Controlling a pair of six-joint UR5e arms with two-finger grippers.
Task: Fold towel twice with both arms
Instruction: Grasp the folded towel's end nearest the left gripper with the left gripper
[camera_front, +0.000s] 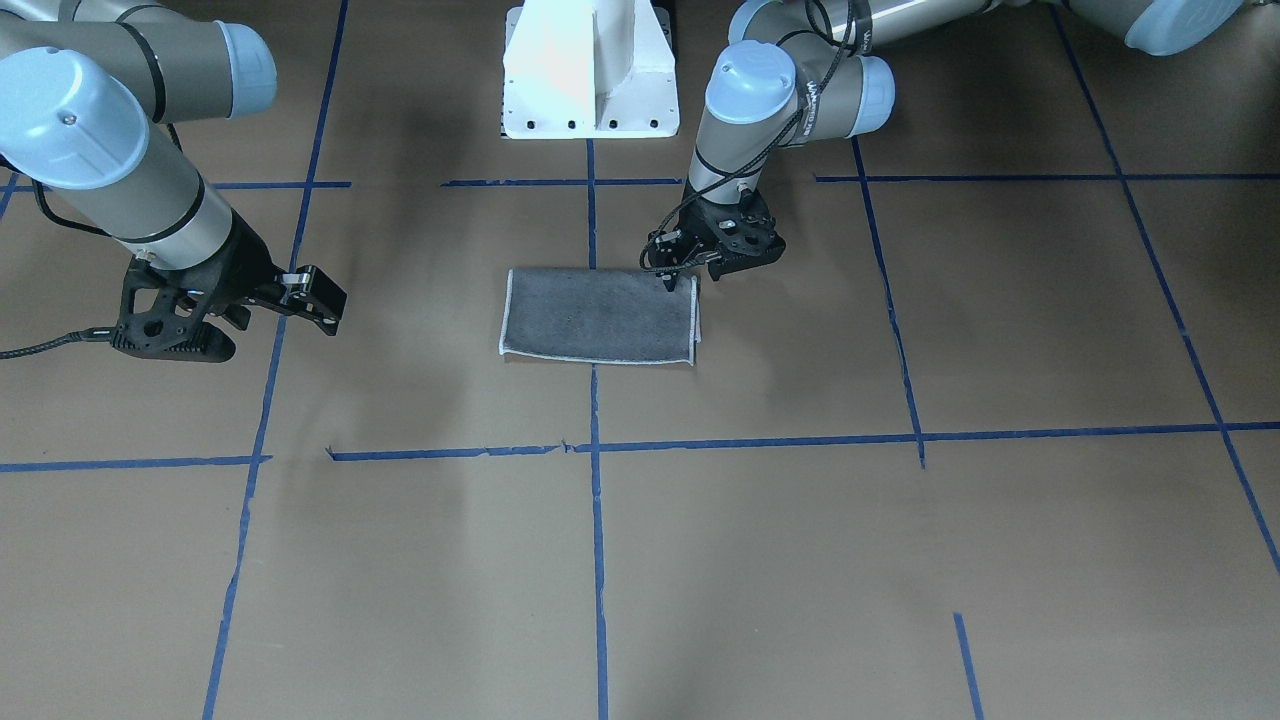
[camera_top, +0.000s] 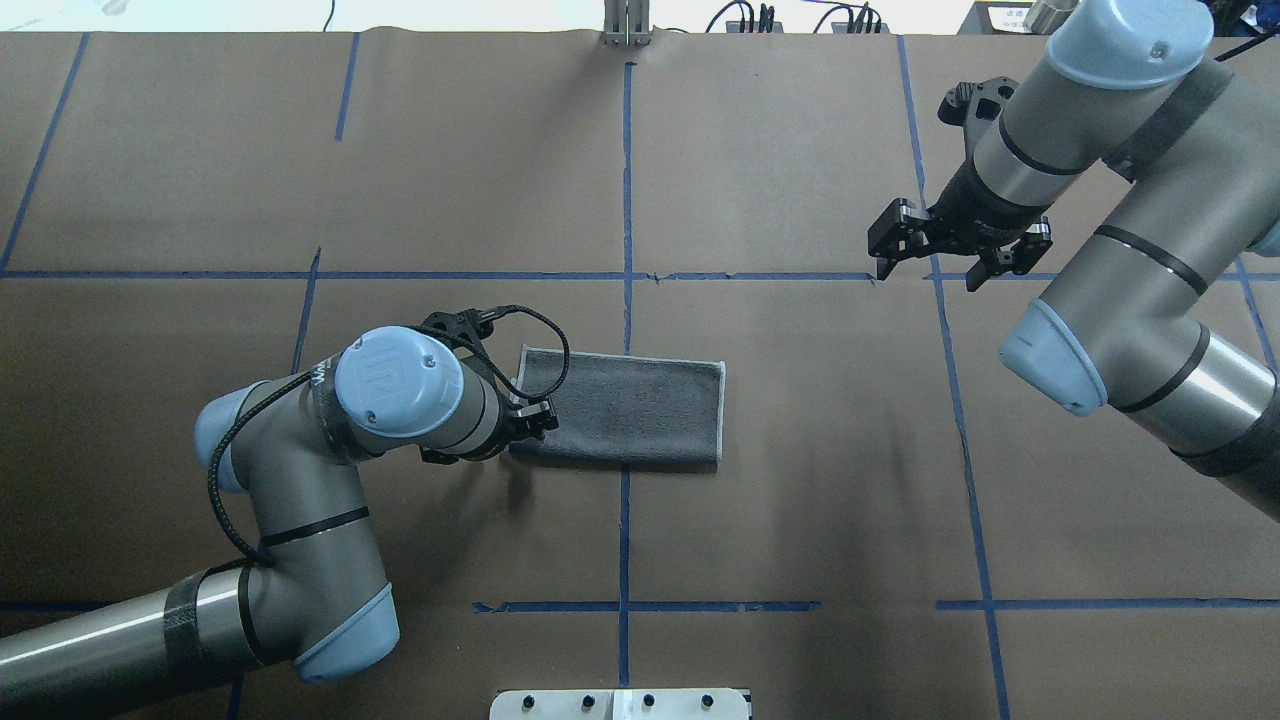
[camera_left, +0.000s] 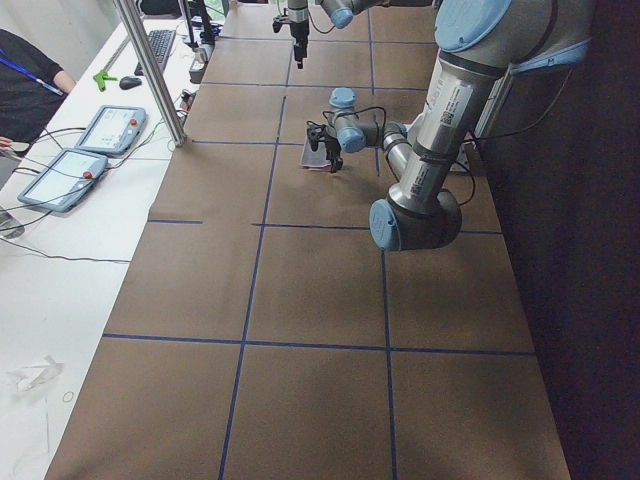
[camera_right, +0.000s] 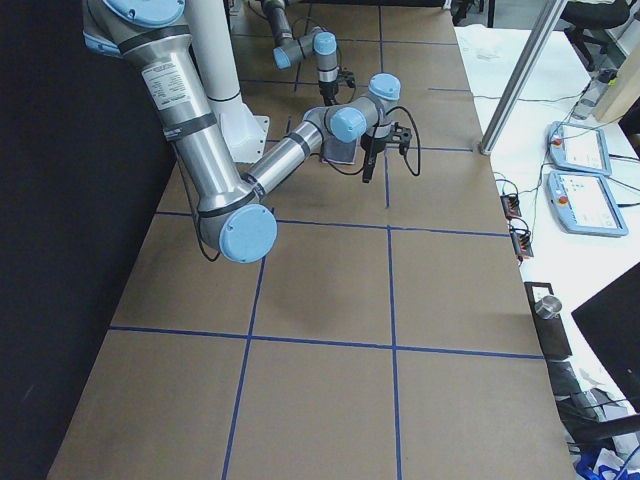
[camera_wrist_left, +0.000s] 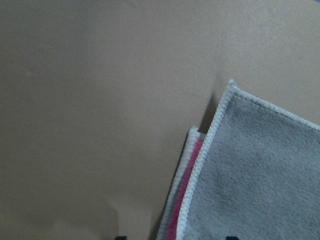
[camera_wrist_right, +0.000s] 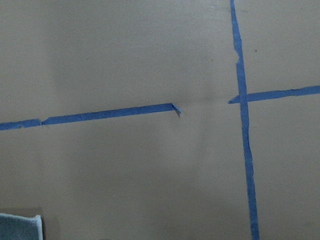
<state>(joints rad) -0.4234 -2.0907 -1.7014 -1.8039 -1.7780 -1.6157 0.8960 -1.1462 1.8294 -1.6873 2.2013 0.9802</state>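
The towel (camera_top: 625, 408) lies flat near the table's middle, folded into a rectangle with the grey face up and a pale border. My left gripper (camera_top: 540, 418) sits low over the towel's left end, at its corner (camera_front: 685, 285). In the left wrist view the doubled edge (camera_wrist_left: 192, 195) shows a pink strip between the layers, and the two fingertips stand apart at the frame's bottom, so the gripper is open. My right gripper (camera_top: 928, 270) is open and empty, held above the table well to the right of the towel; it also shows in the front view (camera_front: 318, 300).
Blue tape lines (camera_top: 627, 300) cross the brown table cover. The white pedestal base (camera_front: 590, 70) stands at the robot's side. Tablets and cables (camera_left: 90, 150) lie on the side bench. A towel corner (camera_wrist_right: 20, 227) shows in the right wrist view.
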